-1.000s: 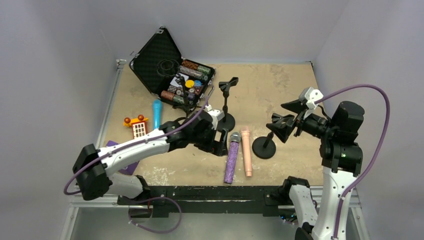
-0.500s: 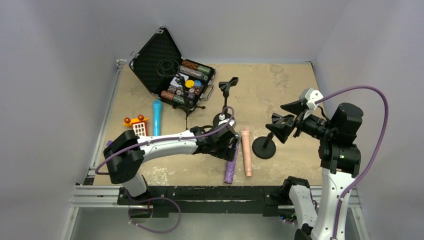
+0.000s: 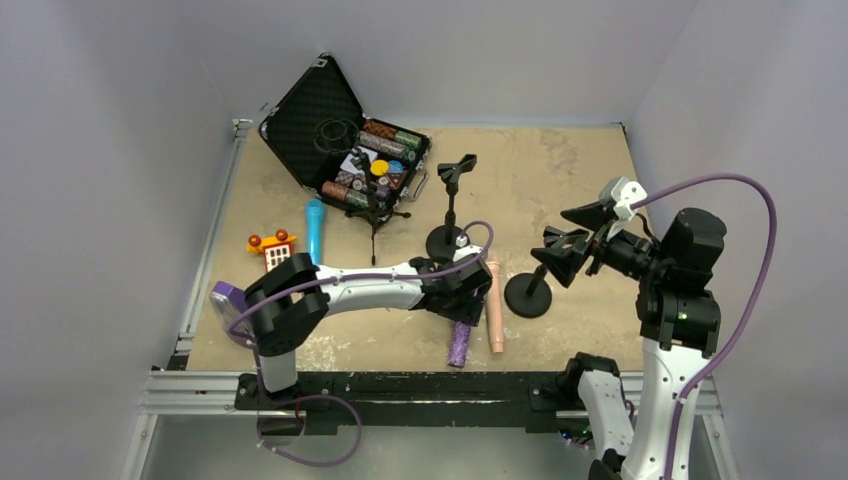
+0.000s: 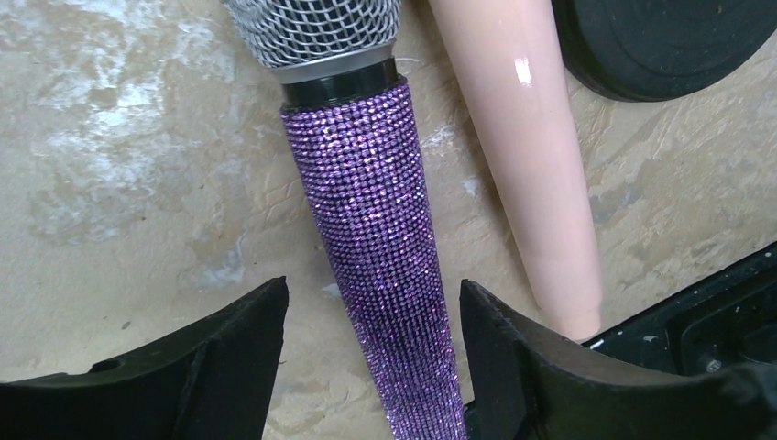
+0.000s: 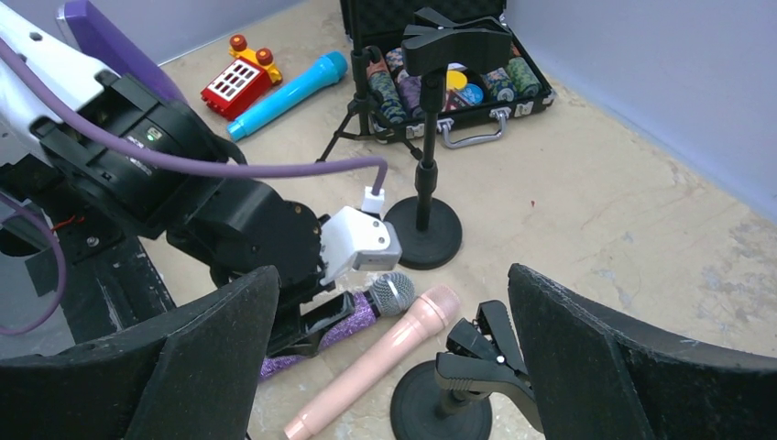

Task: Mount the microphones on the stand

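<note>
The glittery purple microphone (image 4: 366, 202) with a grey mesh head lies on the table, its lower end visible (image 3: 460, 345). My left gripper (image 3: 462, 298) is low over its handle, open, one finger on each side (image 4: 374, 325). A gap shows on the left, while the right finger is close to the handle. The peach-pink microphone (image 3: 494, 305) lies just to the right, and the blue microphone (image 3: 314, 226) lies far left. A short stand (image 3: 528, 293) has its clip (image 5: 486, 362) below my open right gripper (image 3: 572, 236). A taller stand (image 3: 450, 205) is behind.
An open black case of poker chips (image 3: 340, 140) sits at the back left with a small tripod (image 3: 375, 215) before it. A red and orange toy (image 3: 272, 251) and a purple object (image 3: 227, 296) lie at the left. A black rail (image 3: 420, 385) borders the near edge.
My left arm has swung right and come down over the purple microphone, and its jaws have narrowed around the handle. The right arm has stayed still.
</note>
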`<state>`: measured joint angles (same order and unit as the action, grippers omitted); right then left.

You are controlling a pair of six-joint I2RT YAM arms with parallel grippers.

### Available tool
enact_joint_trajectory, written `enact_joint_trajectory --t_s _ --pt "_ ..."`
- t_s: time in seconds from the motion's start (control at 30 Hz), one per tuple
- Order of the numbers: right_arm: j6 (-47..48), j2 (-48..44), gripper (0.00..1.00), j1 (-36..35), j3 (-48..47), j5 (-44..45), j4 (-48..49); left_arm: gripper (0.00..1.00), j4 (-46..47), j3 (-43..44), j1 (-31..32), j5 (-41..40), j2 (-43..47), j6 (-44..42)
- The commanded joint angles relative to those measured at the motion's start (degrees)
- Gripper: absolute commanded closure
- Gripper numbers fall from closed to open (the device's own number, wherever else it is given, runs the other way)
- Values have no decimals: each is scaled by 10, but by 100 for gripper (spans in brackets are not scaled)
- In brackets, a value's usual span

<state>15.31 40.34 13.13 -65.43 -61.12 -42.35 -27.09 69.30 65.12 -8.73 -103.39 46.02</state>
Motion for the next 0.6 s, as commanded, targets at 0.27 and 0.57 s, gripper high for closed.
enact_joint_trajectory --t_s 0.27,0.57 --pt "-19 -13 2 -1 11 -11 23 37 -8 51 16 3 -74 13" --pt "-18 -12 2 -1 6 -17 17 80 -7 28 17 -7 -81 10"
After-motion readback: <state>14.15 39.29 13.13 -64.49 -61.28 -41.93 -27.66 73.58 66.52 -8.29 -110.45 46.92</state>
